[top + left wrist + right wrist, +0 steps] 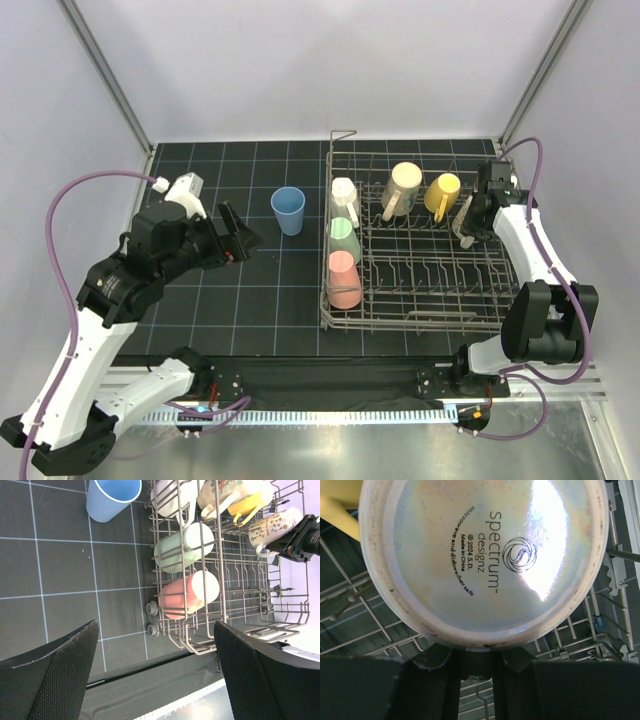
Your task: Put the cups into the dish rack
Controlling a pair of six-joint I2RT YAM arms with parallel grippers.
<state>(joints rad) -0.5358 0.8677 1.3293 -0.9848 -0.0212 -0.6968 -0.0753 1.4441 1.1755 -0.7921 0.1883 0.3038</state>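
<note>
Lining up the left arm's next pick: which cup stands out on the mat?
The blue cup, upright on the mat left of the dish rack. The others sit inside it, bar the patterned mug in the right gripper at its right side.

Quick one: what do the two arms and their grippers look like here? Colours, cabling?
The left arm and right arm both have white links with black joint housings. Purple cables loop beside each. The left gripper and right gripper are black; the left fingers have a woven-textured face.

A blue cup [288, 210] stands upright on the dark mat [200, 290], just left of the loaded dish rack [450, 285].
</note>
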